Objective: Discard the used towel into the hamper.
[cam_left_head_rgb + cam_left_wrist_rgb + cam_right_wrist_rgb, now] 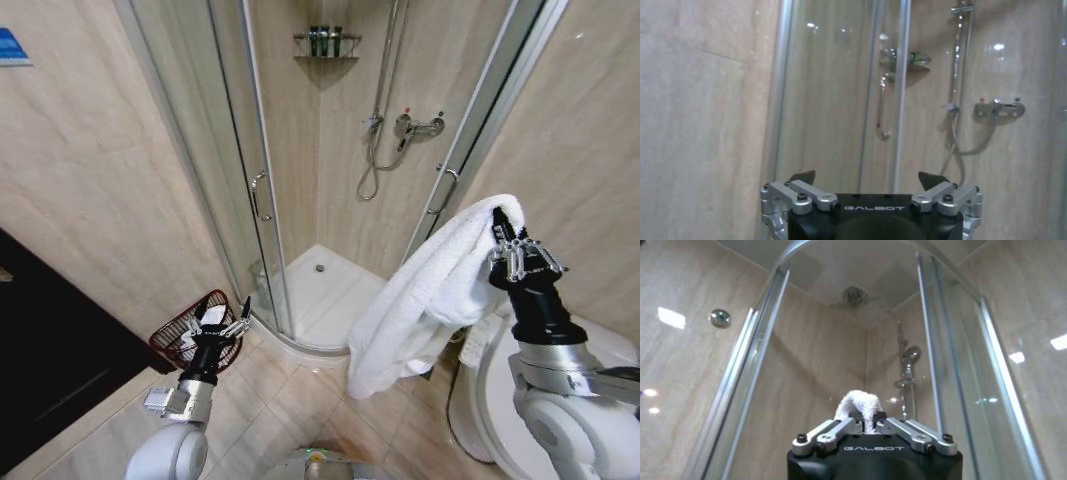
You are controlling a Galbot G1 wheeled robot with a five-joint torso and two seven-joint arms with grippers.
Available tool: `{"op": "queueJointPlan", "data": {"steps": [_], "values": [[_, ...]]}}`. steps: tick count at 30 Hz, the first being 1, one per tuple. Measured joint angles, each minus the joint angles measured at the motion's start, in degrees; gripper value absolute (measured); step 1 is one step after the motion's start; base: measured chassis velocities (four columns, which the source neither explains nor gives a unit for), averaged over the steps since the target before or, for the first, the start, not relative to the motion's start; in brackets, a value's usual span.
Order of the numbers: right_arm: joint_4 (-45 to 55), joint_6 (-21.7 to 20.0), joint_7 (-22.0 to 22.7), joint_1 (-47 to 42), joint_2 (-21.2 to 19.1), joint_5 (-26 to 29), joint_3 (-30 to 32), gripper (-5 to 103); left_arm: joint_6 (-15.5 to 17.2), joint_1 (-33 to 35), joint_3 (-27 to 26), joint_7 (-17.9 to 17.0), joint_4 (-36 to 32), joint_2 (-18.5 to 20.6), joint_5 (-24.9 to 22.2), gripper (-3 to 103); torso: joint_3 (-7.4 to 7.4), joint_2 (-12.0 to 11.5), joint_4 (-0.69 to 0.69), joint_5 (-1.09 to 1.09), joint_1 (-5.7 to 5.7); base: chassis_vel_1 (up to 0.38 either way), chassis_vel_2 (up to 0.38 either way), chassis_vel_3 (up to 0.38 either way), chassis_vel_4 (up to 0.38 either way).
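Aloft, right pincer (497, 222) pinches white fluffy towel (425, 295), draped; left pincer (232, 318) spread.

hamper (190, 330) left | shower cabin (320, 180) behind | towel (430, 290) right

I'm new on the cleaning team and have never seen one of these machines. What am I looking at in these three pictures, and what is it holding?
This is a wheeled robot with two arms, in a bathroom facing a glass shower cabin.

The wide picture comes from a camera on its head, looking down. The other two come from cameras on each wrist, looking along the fingers toward the shower.

The right gripper is raised and shut on a white towel, which hangs down from it; the right wrist view shows a tuft of towel pinched between the fingers.

The left gripper is lower, open and holding nothing. In the head view it is in front of the hamper, a dark red wire basket on the tiled floor by the wall.
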Motion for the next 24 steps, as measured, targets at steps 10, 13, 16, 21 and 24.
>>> {"op": "queueJointPlan", "data": {"steps": [10, 13, 16, 21, 24], "values": [[0.0, 0.0, 0.0, -0.1, 0.0, 0.1, 0.1, 5, 0.0, 0.0, 0.0, 0.0, 0.0, 0.0, 0.0, 100, 0.05, 0.1, 0.01, -0.01, 0.05, 0.079, 0.078, 0.081, 0.079], [0.0, 0.0, 0.0, -0.2, 0.0, 0.1, 0.2, 5, 0.0, 0.0, 0.0, 0.0, 0.0, 0.0, 0.0, 100, 0.05, 0.1, 0.00, 0.00, 0.05, 0.103, 0.099, 0.110, 0.105], [0.0, 0.0, 0.0, -0.3, -0.1, 0.1, 0.3, 5, 0.0, 0.0, 0.0, 0.0, 0.0, 0.0, 0.0, 100, 0.06, 0.1, 0.00, 0.00, 0.05, 0.101, 0.117, 0.117, 0.127], [0.0, 0.0, 0.0, -0.4, -0.2, 0.1, 0.4, 5, 0.0, 0.0, 0.0, 0.0, 0.0, 0.0, 0.0, 100, 0.07, 0.1, 0.01, -0.01, 0.06, 0.144, 0.131, 0.138, 0.138], [0.0, -0.1, 0.0, -0.4, -0.2, 0.1, 0.4, 5, 0.0, 0.0, 0.0, 0.0, 0.0, 0.0, 0.0, 100, 0.08, 0.1, 0.01, 0.00, 0.06, 0.131, 0.138, 0.130, 0.125]]}}
